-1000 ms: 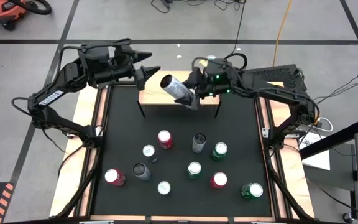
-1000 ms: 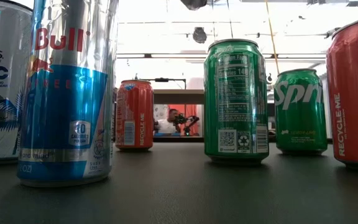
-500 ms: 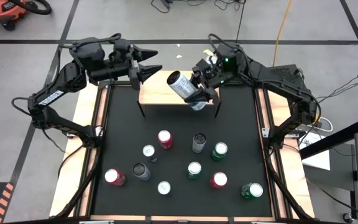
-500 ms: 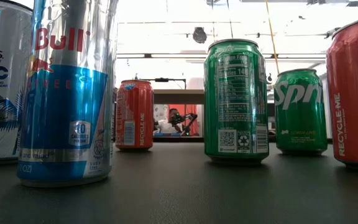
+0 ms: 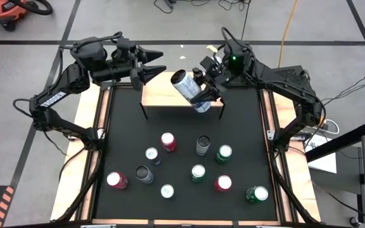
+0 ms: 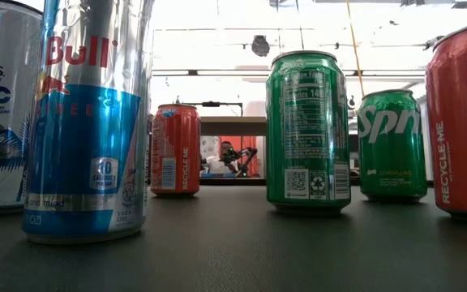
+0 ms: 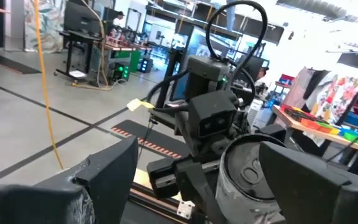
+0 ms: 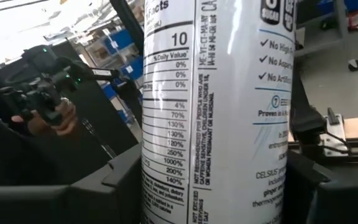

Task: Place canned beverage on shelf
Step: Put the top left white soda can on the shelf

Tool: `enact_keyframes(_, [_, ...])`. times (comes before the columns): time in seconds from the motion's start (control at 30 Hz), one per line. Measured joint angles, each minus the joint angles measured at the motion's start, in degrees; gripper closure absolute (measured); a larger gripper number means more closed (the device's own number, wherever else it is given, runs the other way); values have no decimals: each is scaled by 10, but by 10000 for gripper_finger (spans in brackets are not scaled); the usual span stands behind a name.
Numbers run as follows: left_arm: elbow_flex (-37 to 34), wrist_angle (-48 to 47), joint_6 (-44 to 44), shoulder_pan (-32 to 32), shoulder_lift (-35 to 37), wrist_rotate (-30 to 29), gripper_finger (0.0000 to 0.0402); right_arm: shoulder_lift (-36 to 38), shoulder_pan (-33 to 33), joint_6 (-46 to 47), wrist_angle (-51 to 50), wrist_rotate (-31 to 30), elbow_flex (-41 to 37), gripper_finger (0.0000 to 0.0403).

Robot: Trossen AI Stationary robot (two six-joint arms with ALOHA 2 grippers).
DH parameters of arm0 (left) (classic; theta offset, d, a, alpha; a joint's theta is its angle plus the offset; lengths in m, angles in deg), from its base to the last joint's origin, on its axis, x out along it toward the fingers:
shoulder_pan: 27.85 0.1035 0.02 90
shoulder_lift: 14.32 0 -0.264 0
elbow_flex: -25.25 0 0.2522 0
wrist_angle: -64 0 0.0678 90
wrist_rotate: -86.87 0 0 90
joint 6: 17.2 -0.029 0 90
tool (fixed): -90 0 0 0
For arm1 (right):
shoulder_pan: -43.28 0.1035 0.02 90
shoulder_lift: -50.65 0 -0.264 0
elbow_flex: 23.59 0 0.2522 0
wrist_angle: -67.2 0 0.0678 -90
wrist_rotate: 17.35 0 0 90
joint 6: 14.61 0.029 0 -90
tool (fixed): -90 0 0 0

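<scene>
A white and silver canned beverage point(image 5: 191, 92) hangs tilted above the right part of the shelf point(image 5: 160, 96), a light-wood board on thin black legs at the table's far end. My right gripper point(image 5: 205, 87) is shut on it. The right wrist view shows the can's label point(image 8: 216, 112) filling the gap between the fingers. My left gripper point(image 5: 160, 61) stands open over the shelf's far left corner. It points level toward the can, whose top point(image 7: 247, 171) faces it, and touches nothing. My right gripper pinches the can's side wall point(image 8: 166, 186) between its two fingers point(image 8: 114, 186), which lie across the can. It comes about level from the table's far right. The can is lifted clear above the shelf, tilted with its top point(image 5: 180, 78) toward the far left.
Several red, green, silver and dark cans stand on the black table point(image 5: 125, 145) nearer the front, among them a red one point(image 5: 168, 141) and a green one point(image 5: 224, 153). The low view shows a blue and silver can point(image 6: 87, 122) close up.
My right gripper has risen and drawn toward the table's far right while its wrist rolled. The can has swung with it and its top now points more toward the far edge. My left gripper has tipped up to level, staying open.
</scene>
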Motion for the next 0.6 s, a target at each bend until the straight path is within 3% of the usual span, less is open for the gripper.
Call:
enact_keyframes(0.43, [0, -3, 29, 1, 0, 68, 63, -10, 0, 29, 53, 15, -1, 167])
enact_keyframes(0.6, [0, 9, 44, 12, 0, 105, 63, -10, 0, 84, 119, 43, -1, 167])
